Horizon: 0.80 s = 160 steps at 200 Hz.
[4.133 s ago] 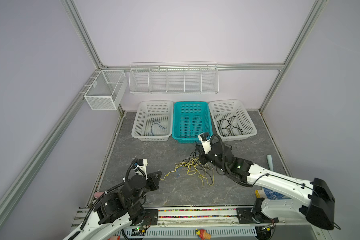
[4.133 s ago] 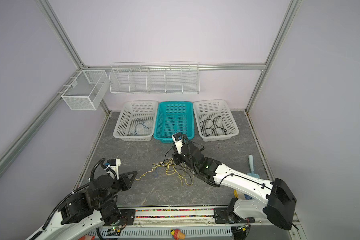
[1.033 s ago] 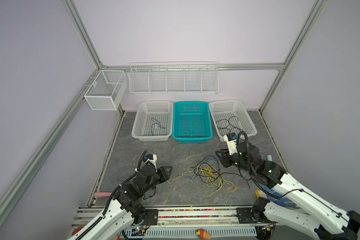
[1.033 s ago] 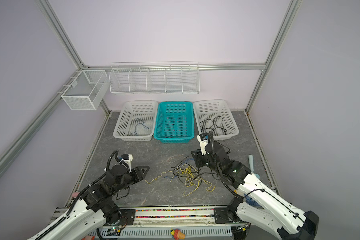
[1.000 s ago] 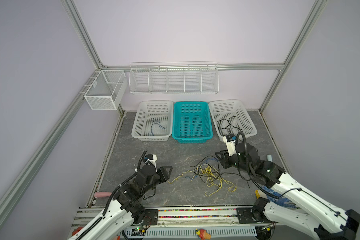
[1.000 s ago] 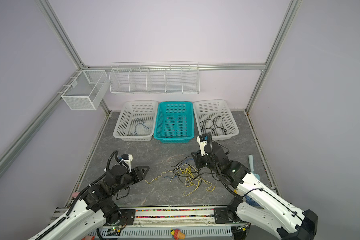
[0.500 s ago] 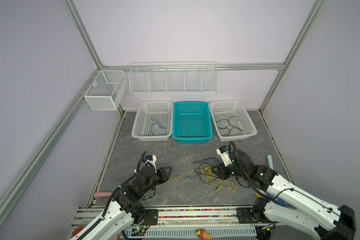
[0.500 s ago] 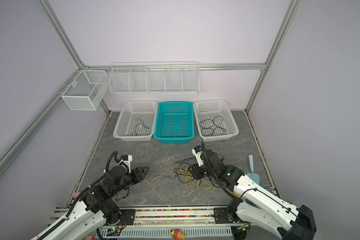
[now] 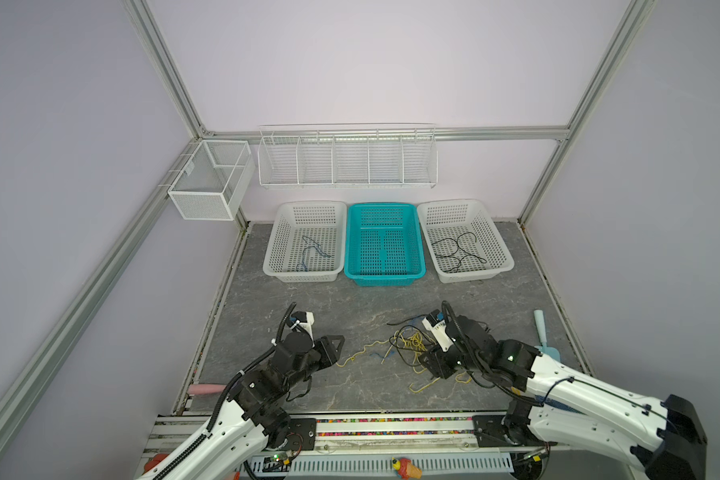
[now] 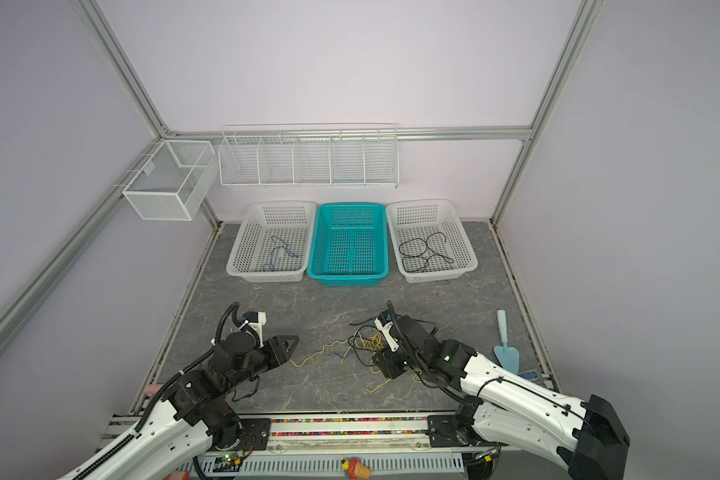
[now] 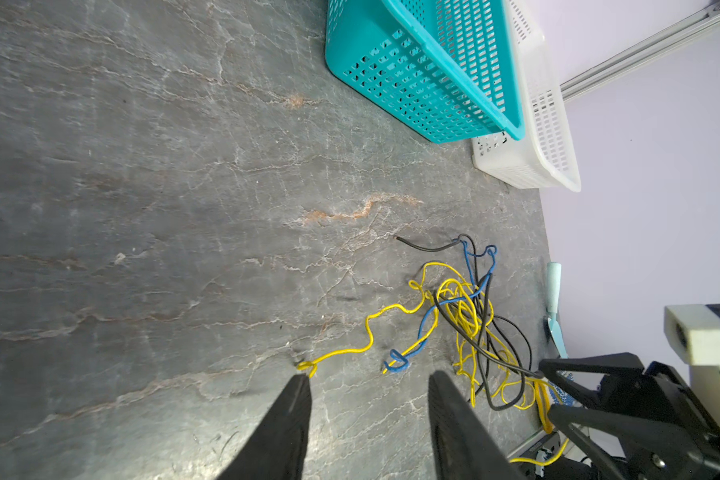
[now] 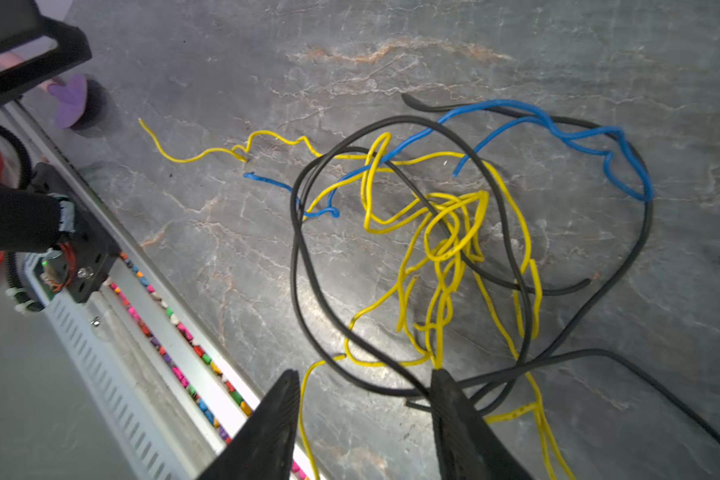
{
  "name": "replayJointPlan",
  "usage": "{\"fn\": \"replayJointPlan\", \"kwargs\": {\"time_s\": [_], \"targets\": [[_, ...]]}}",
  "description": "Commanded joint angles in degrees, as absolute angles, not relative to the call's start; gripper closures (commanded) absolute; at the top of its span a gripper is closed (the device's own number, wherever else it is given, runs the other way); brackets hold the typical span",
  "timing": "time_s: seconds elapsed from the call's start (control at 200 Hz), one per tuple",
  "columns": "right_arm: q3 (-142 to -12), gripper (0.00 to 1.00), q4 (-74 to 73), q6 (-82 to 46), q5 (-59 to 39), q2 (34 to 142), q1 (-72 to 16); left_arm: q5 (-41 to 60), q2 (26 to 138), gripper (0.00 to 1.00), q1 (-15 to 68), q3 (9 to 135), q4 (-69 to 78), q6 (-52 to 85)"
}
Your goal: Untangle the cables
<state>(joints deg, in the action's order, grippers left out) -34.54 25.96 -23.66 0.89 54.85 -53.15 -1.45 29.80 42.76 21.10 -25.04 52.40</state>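
Since a second ago the right arm has swung down from beside the right white basket point(image 9: 500, 249) to the lower centre of the frame. The left arm has hardly shifted.

In the right wrist view the right gripper point(image 12: 362, 376) is low over the grey surface point(image 9: 308, 303). Its jaws stand well apart and clamp nothing. A yellow strand trails between them and a black strand crosses against one finger.

The left gripper point(image 11: 368, 378) is also parted and empty. It points at the free yellow end point(image 11: 306, 365), just short of touching it.

Between the two grippers lie the cables point(image 9: 410, 345), a knot of yellow, black and blue wires in the lower centre of both top views.

The step in hand looks like choosing one strand to draw out. It would go best if the right gripper closed on a single wire rather than a bundle. The left gripper could pin the yellow end so the knot does not drag along. A slow, low pull away from the heap should let the loops slip free instead of tightening.

Three baskets stand in a row at the upper centre of the frame. The left white basket point(image 9: 276, 249) holds a sorted blue cable point(image 9: 313, 249). The teal basket point(image 9: 352, 249) in the middle looks empty. The right white basket holds a sorted black cable point(image 9: 458, 249). Above them, a wire rack point(image 9: 346, 183) on the back wall and a mesh box point(image 9: 200, 203) at the upper left appear empty.
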Motion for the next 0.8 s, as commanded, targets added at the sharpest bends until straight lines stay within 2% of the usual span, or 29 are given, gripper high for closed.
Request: {"fn": "replayJointPlan", "kwargs": {"time_s": [0.0,0.1,0.185,0.275,0.385,0.54,0.73,0.795], "targets": [[-33.7,0.48,22.7,-21.1,5.0,58.1,-53.5,-2.0,31.5,0.50,42.5,24.0,-26.7,49.6],[-34.1,0.51,20.7,-20.4,4.7,61.2,-53.5,-2.4,33.9,0.46,42.5,26.3,-28.0,47.4],[-34.4,0.57,19.0,-20.1,3.6,62.4,-53.7,-2.2,36.0,0.39,42.5,28.2,-28.6,45.6],[-35.4,0.76,18.9,-19.8,4.5,62.4,-53.9,-2.5,38.3,0.33,42.5,30.9,-30.1,43.6],[-38.3,0.93,21.8,-19.2,6.4,59.6,-54.0,-3.2,41.0,0.24,42.5,34.9,-32.7,40.5],[-47.0,0.93,29.4,-17.7,8.8,53.5,-54.0,-5.6,46.4,0.10,42.5,41.8,-39.4,34.6],[-60.7,0.94,36.1,-14.5,9.6,51.5,-54.0,-10.7,51.8,0.06,42.5,49.5,-46.1,30.0],[-64.7,0.94,37.4,-12.9,10.4,51.7,-54.0,-14.2,52.1,0.00,42.5,51.9,-47.7,28.4]]}}
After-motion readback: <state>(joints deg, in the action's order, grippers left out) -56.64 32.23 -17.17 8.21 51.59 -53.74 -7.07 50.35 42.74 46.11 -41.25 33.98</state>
